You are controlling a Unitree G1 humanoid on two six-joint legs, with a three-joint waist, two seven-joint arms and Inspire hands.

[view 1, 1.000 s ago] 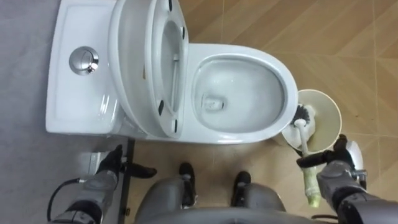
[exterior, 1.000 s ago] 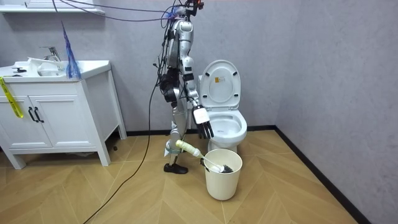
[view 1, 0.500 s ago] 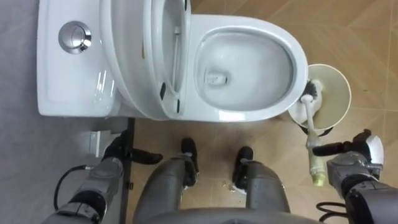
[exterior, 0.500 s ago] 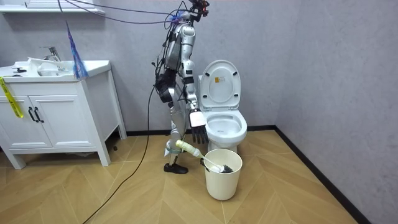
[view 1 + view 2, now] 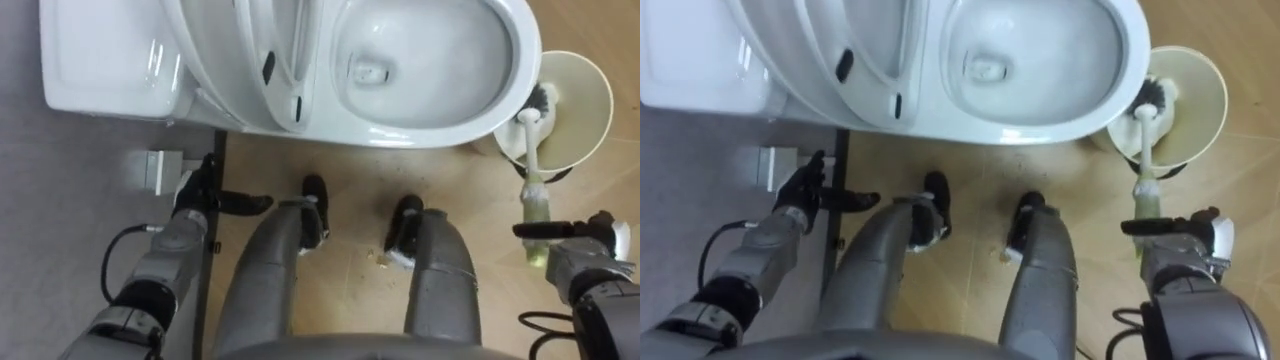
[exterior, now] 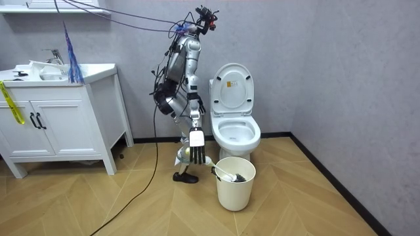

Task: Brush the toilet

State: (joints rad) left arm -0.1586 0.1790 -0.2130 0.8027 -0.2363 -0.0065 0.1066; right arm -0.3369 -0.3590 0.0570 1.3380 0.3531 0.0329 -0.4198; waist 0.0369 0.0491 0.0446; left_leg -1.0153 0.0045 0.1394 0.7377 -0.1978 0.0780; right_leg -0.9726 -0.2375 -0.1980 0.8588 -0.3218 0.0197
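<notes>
The white toilet stands right in front of me with its lid and seat raised and its bowl bare. To its right is a cream bucket. The toilet brush leans in the bucket, bristles down, and its yellow-green handle sticks out towards me. My right hand hangs open just beside the handle's end, one straight finger crossing in front of it. My left hand is open and idle near the toilet's base. In the room view I bend forward over the bucket, my right hand low.
A white vanity cabinet with a sink stands at the room view's left. The grey wall is close behind the toilet tank. A small white box is fixed on the wall by the tank.
I have bent further forward from the waist, so the eye views slid down and the toilet moved up in them. My right hand sank lower beside the brush handle. The brush stayed in the bucket.
</notes>
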